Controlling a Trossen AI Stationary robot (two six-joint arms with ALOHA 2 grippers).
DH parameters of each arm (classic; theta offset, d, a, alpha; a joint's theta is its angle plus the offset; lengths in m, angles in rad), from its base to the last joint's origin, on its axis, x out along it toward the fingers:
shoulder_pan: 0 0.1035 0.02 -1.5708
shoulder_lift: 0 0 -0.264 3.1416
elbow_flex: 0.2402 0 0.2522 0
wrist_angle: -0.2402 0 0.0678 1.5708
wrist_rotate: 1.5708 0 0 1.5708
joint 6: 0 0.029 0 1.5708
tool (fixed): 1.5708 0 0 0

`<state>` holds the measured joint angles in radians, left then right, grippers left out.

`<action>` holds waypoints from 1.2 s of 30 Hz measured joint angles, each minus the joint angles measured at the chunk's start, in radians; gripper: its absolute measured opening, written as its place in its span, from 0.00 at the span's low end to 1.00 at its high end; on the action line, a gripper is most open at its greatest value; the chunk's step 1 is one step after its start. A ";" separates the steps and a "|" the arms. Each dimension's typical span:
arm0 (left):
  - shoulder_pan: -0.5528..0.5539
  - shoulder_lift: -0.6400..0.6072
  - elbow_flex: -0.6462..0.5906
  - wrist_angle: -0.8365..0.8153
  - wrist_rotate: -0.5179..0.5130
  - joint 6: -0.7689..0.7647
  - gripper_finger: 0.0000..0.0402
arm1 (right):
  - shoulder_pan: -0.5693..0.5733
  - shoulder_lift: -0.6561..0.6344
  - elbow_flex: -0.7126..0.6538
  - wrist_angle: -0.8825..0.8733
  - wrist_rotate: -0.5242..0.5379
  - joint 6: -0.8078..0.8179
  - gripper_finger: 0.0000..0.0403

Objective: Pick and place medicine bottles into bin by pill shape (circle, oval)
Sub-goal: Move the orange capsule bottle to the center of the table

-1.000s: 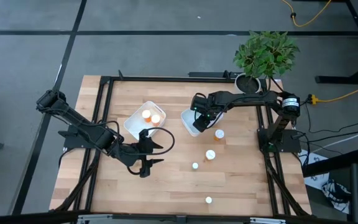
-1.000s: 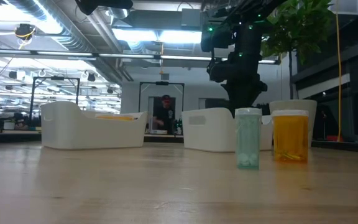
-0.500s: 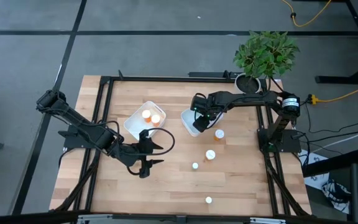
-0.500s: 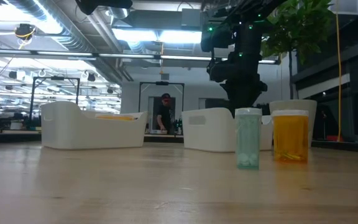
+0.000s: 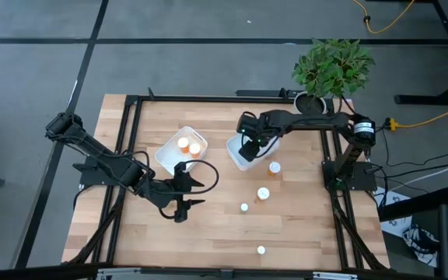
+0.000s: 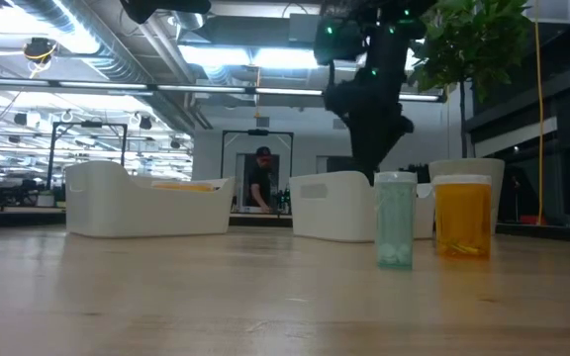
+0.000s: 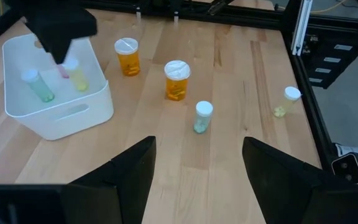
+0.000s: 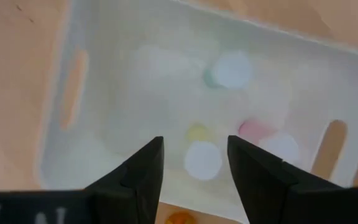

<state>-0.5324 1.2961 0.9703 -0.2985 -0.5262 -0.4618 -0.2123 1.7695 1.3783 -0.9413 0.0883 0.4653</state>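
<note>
Right tool (image 5: 246, 149) hangs over the white bin (image 5: 241, 155) near the desk's middle, its two fingers spread apart with nothing between them. Its wrist camera looks straight down into that bin (image 8: 104, 74) and meets three bottles end-on, white caps toward the lens: a green one (image 8: 229, 70), a yellowish one (image 8: 202, 157) and a pink one (image 8: 272, 142). All three stand with their long axes vertical. The left wrist picture shows the same bin (image 7: 73, 112) from the side, with those bottles upright and the right arm's dark tip above them.

Left tool (image 5: 181, 194) waits higher above the wooden desk (image 5: 208, 233), released, its fingers wide apart and empty, near a second white bin (image 5: 169, 155) that holds two orange bottles (image 5: 189, 145).

Four bottles stand loose on the desk, every one upright, cap up. From overhead only their round caps show: an orange bottle (image 5: 274, 167) just beside the right bin, a second orange one (image 5: 263, 193), a small green one (image 5: 244, 208), and a pale bottle (image 5: 260, 250) well apart near the front edge. The left wrist view gives their sides and colours. The level view shows only two of them, the green bottle (image 6: 395, 220) and an orange bottle (image 6: 461, 216), as tall cylinders with both bins behind. A person (image 6: 261, 183) stands in a far doorway, and a potted plant (image 5: 329, 70) sits at the desk's back corner.
</note>
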 joint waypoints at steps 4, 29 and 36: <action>0.000 0.000 0.000 0.000 0.000 0.000 0.58 | 0.014 0.000 0.076 -0.118 -0.032 0.063 0.44; 0.000 0.000 0.000 0.001 0.000 -0.008 0.58 | 0.874 0.000 0.078 -0.151 -0.063 0.651 0.44; 0.000 0.000 0.000 0.001 0.000 -0.003 0.58 | 1.033 0.000 -0.090 0.257 0.046 0.656 0.44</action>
<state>-0.5327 1.2961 0.9703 -0.2978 -0.5262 -0.4648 0.8206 1.7695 1.2883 -0.6844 0.1345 1.1213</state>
